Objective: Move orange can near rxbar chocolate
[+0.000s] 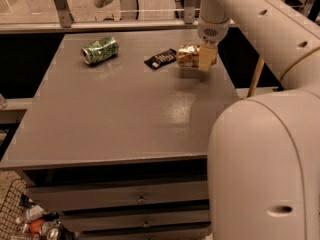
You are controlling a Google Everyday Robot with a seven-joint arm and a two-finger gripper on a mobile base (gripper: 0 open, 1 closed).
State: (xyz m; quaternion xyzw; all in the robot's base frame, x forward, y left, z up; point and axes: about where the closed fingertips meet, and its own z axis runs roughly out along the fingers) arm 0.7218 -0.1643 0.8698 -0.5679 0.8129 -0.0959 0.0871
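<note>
Right now, in the camera view, you have the gripper [202, 60] at the far right of the table [115, 124], hanging from the arm [260, 29] that reaches in from the near right. It is clamped on the orange can [185, 55]; one pale finger lies across the can's right end, and the can sticks out to the left of it. The can is on its side, with its long axis running roughly left to right. You cannot tell from this angle whether the can rests on the table or sits just above it.

The rxbar chocolate [161, 59] lies flat just to the left of the can, its long axis slanting from near left to far right. The gap between the two is very small, and they may nearly touch.

The green can [100, 50] lies well apart at the far left, out of your way.

So the bar is directly left of the gripper's load, and little or no travel looks needed. To my eye the next step is to set the can down and let go without nudging the bar.
</note>
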